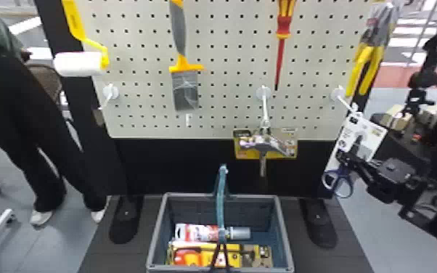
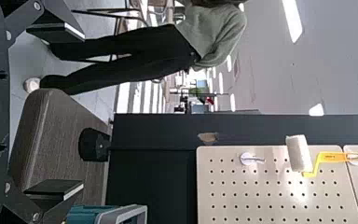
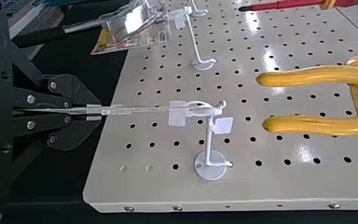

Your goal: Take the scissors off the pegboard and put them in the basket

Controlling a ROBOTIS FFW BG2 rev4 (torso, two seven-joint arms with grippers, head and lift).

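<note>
Scissors point(image 1: 338, 182) in their packet hang at the lower right of the pegboard point(image 1: 225, 125), the hanging tab around the hook point(image 3: 209, 142). Right gripper point(image 3: 95, 111) has its fingers closed narrow on the packet's lower part, so the grasp looks done. What is left, I judge, is to slide the tab off the hook's tip, carry the packet across to the basket point(image 1: 286, 236) and let it go inside. That basket stands below the board and holds a red-and-white packet point(image 1: 201, 232) and a yellow one point(image 1: 234, 250). Left gripper point(image 2: 78, 109) is parked near the board's left side, fingers wide apart and nothing between them. The scissors have dark blue looped handles at the bottom, against a pale card point(image 1: 374, 132) with dark print; seen edge-on from the right wrist, the packet is thin and clear.
</note>
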